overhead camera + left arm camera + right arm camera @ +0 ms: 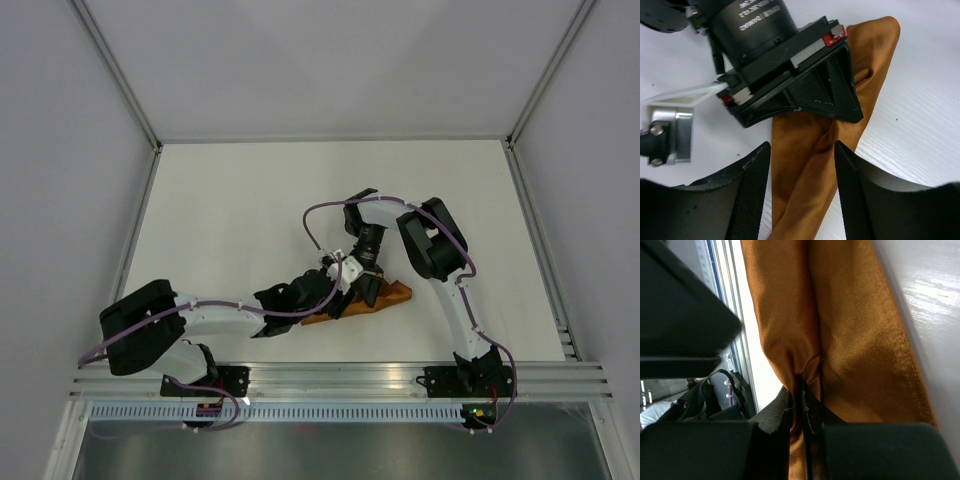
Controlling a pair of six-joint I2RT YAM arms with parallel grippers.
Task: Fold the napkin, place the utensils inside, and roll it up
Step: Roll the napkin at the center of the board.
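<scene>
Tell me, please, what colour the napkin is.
The napkin is plain rust-brown, unpatterned; best seen in the right wrist view.

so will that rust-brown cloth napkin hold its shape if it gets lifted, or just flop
Probably floppy: the rust-brown cloth napkin creases and bunches where the right gripper pinches it, so free ends would likely droop. Likely light, since it looks thin. Its sheen suggests it may slip through a loose pinch.

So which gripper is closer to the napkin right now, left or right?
Right. The right gripper has its jaws pinched on a fold of the napkin. The left gripper has open jaws on either side of it, not gripping.
</scene>
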